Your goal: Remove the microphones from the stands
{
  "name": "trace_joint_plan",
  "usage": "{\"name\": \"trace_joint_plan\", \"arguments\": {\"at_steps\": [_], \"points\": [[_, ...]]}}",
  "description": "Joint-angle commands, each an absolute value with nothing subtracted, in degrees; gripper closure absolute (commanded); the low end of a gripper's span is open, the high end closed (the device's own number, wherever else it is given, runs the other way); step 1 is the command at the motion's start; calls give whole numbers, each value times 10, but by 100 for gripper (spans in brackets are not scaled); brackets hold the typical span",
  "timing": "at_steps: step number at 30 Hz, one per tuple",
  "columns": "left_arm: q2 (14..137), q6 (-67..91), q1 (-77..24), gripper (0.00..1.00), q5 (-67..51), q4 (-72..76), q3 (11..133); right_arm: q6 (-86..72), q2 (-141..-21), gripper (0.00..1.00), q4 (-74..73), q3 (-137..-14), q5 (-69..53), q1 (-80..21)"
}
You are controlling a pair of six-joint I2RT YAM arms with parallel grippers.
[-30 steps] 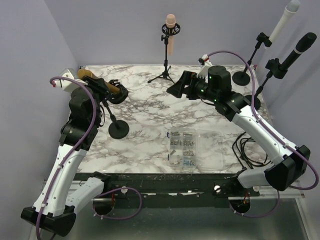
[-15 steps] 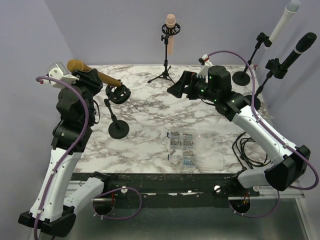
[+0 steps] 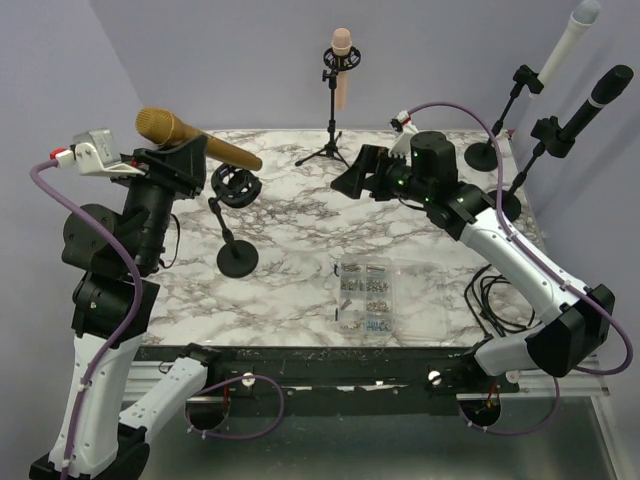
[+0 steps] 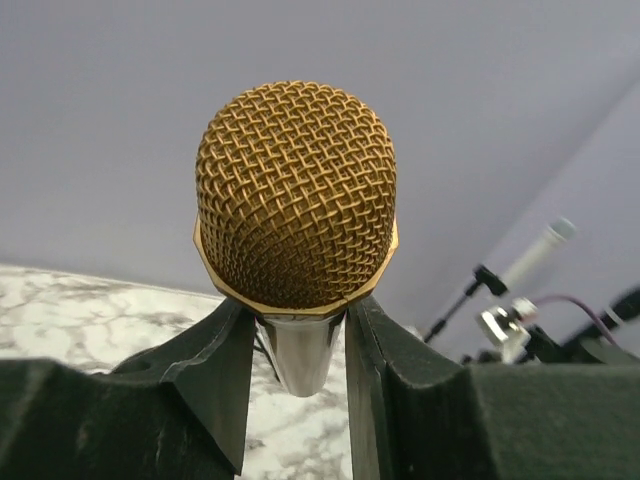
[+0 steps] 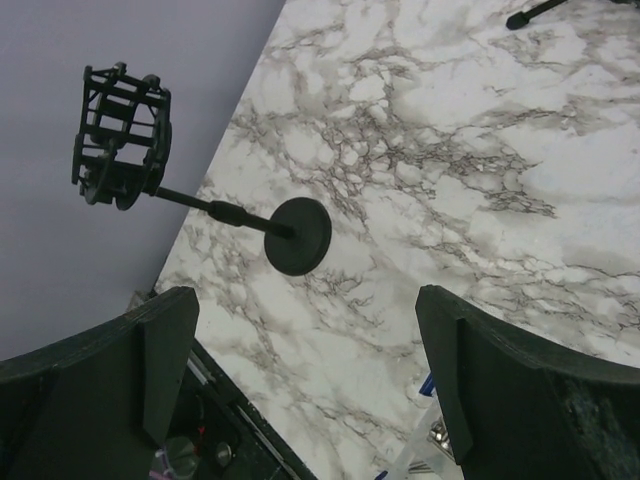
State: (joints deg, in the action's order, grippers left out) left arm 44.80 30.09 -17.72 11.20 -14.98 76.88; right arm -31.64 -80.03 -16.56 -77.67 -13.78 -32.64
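Note:
My left gripper (image 3: pixel 190 153) is shut on the gold microphone (image 3: pixel 185 137) and holds it tilted in the air, up and to the left of its stand. In the left wrist view the gold mesh head (image 4: pixel 296 195) fills the middle, with my fingers (image 4: pixel 215 375) clamped on the silver neck. The black stand (image 3: pixel 236 257) has a round base on the marble table (image 3: pixel 300 215), and its shock-mount clip (image 3: pixel 237 186) is empty. The right wrist view also shows the empty clip (image 5: pixel 122 136) and base (image 5: pixel 297 235). My right gripper (image 3: pixel 355 175) hovers open over the table centre.
A pink microphone on a tripod stand (image 3: pixel 338 95) is at the back. White (image 3: pixel 567 40) and black (image 3: pixel 596 100) microphones on stands are at the back right. A clear plastic box of small parts (image 3: pixel 366 295) lies at the front middle.
My left gripper has lifted the gold microphone up and to the left, out of the clip. The clip is now empty. My right arm has barely moved.

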Motion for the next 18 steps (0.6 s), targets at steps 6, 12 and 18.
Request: {"name": "trace_joint_plan", "arguments": {"at_steps": [6, 12, 18], "points": [[536, 325, -175, 100, -322, -189, 815, -298, -799, 0, -53, -742, -365, -332], [583, 381, -175, 100, -437, -162, 793, -322, -777, 0, 78, -700, -482, -353], [600, 426, -181, 100, -469, -115, 757, -308, -781, 0, 81, -702, -495, -376]]}}
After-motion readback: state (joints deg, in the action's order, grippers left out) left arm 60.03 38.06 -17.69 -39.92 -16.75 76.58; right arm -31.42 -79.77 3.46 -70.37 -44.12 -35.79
